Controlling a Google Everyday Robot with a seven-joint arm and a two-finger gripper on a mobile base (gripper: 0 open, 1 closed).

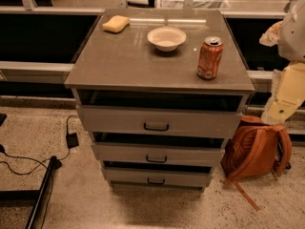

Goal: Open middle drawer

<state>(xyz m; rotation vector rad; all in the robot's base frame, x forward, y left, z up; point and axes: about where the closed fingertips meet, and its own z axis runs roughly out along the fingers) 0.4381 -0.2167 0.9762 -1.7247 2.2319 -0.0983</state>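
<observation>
Hanging low at the far right side, the gripper [279,110] is the pale yellow end of the arm [290,87]. I cannot tell if it is spread or pressed together. The arm comes down from a white round part at the top right and tilts down and a bit to the left. It touches nothing.

Just under the gripper, an orange backpack [255,149] sits on the speckled floor, beside the grey cabinet [119,61].

The gripper is well apart from the middle drawer [190,154], which is the second of three grey fronts. Its small dark handle [156,159] is in the centre, and a dark gap shows above its front.

On the cabinet top stand an orange soda can [210,57] near the right edge, a white bowl [166,38] and a yellow sponge [116,24] at the back left.
</observation>
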